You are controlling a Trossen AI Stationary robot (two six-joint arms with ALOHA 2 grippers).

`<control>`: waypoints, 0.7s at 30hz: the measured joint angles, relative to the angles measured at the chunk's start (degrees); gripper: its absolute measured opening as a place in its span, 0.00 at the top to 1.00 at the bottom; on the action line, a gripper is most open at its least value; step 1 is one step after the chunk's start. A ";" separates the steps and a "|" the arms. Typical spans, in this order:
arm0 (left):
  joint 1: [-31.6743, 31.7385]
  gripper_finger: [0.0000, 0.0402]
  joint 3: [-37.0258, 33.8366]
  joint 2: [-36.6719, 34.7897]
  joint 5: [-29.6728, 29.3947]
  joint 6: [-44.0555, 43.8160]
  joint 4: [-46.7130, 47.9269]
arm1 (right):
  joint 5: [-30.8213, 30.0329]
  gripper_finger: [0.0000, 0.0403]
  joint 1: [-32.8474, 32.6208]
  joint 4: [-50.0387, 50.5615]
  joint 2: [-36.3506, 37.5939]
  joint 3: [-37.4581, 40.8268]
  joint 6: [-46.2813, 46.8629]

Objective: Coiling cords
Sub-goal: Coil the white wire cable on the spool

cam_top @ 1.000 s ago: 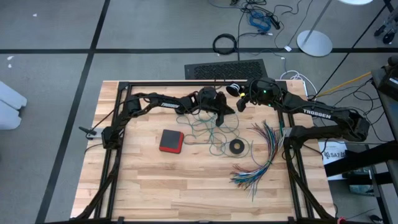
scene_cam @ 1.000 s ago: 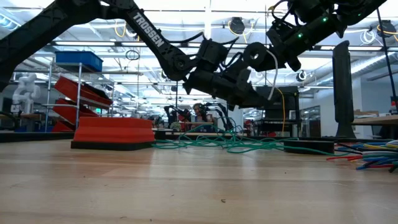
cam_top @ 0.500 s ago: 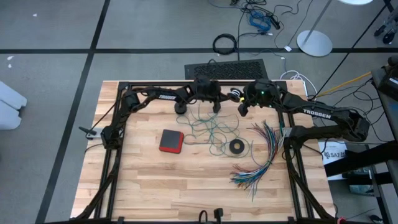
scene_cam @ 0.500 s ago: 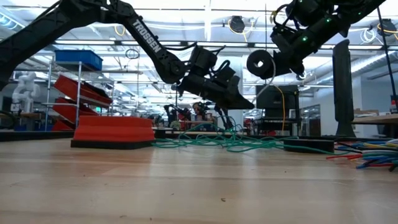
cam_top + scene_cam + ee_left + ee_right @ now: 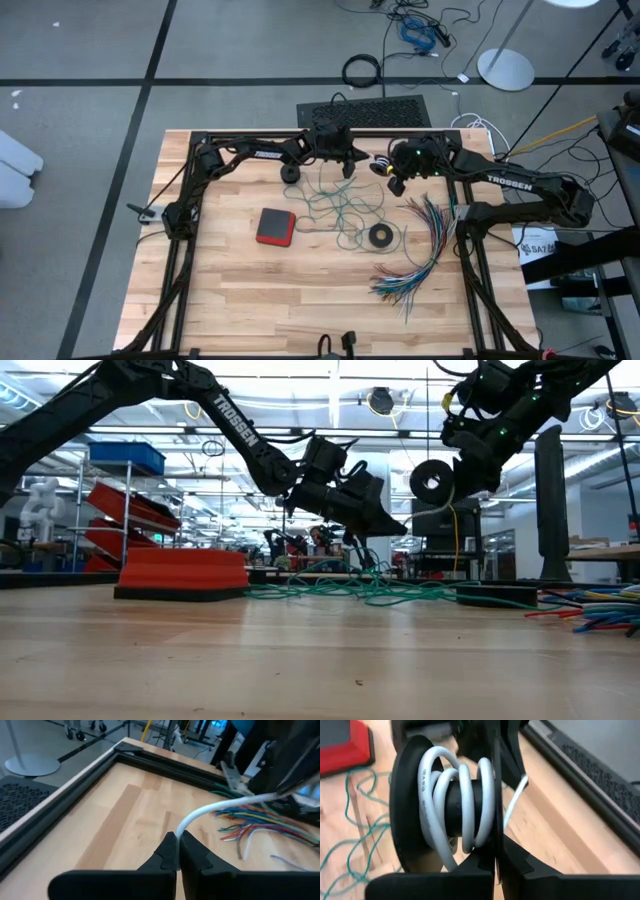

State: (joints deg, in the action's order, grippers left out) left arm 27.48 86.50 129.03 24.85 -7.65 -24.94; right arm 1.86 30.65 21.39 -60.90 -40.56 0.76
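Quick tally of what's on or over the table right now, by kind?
Cords: 2, the green cord loose on the table and the white cord wound on the spool
Spool: 1
Wire bundle: 1
Red box: 1
Black rings: 2
Total: 7

One camera looks straight down on the whole wooden table [image 5: 300,290]. Another sits at tabletop height, facing level across it into the room. Each wrist camera peers closely past its own pincer. The overhead and low views share the red block [image 5: 275,226] [image 5: 182,574].
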 joint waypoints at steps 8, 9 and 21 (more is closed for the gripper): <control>0.06 1.00 0.02 -2.06 0.69 -0.61 0.23 | -5.01 1.00 0.00 3.49 0.00 0.00 -1.55; 0.10 1.00 0.02 -2.30 0.79 -0.57 0.73 | -5.71 1.00 0.00 3.94 0.00 0.00 -1.86; 0.51 1.00 1.45 -2.90 0.04 0.05 2.80 | -12.81 1.00 0.00 5.04 -2.87 0.02 -4.86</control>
State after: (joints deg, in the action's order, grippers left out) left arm 27.99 87.95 126.13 24.89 -7.60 -22.14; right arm -10.95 30.65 26.43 -63.78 -40.53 -4.11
